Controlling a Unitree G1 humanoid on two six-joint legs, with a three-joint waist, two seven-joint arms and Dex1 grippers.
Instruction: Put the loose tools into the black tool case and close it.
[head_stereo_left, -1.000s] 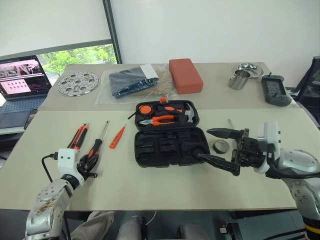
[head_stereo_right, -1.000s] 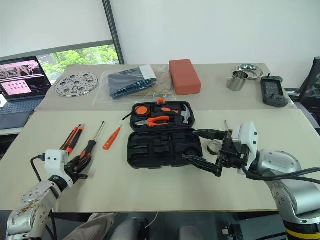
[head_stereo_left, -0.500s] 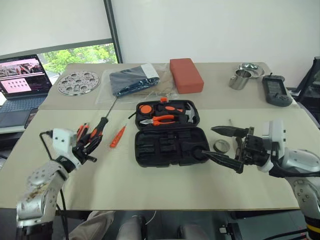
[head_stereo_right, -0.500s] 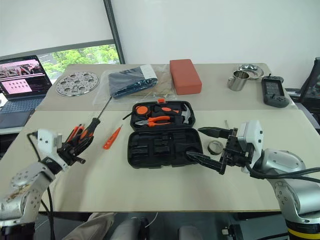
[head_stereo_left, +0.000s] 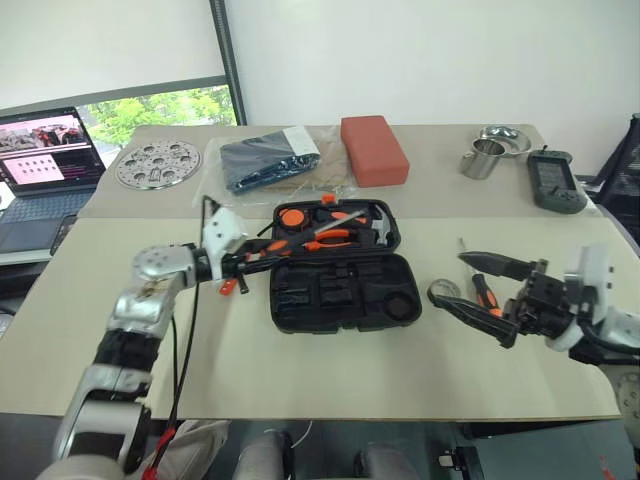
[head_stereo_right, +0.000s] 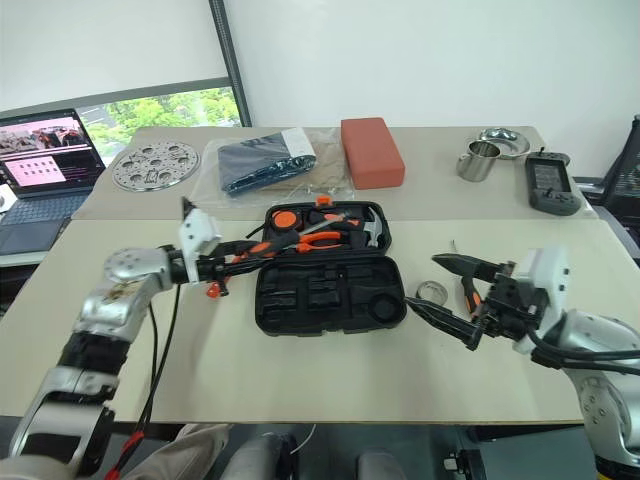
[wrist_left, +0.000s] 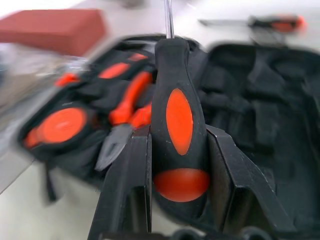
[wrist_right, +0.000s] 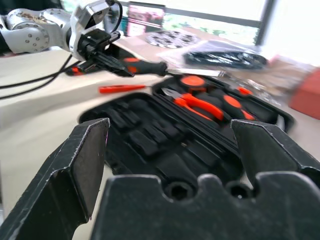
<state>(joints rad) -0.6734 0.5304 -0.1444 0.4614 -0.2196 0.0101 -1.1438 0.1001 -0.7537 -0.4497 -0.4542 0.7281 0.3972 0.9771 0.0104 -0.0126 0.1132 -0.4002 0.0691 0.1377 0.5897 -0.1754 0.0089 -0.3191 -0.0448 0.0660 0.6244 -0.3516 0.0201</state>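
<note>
The right gripper (head_stereo_right: 453, 297), jaws spread wide and empty, hovers near the table's right edge, beside the small dark tape roll (head_stereo_right: 432, 292). The left gripper (head_stereo_left: 240, 262) clamps a long screwdriver (wrist_left: 178, 127) by its handle over the left end of the black tool case (head_stereo_left: 340, 268), lying open mid-table. Stiff, light and rubber-handled, it should hold firm; the thin steel shaft would likely slip.

spread fingers (wrist_right: 82, 165), open tool case (wrist_right: 150, 137), held screwdriver (wrist_right: 145, 67)

Matt black plastic tool case (head_stereo_left: 345, 290), glossy screwdriver handle (wrist_left: 177, 125) — bare metal shaft, smooth tabletop (head_stereo_left: 300, 370)
</note>
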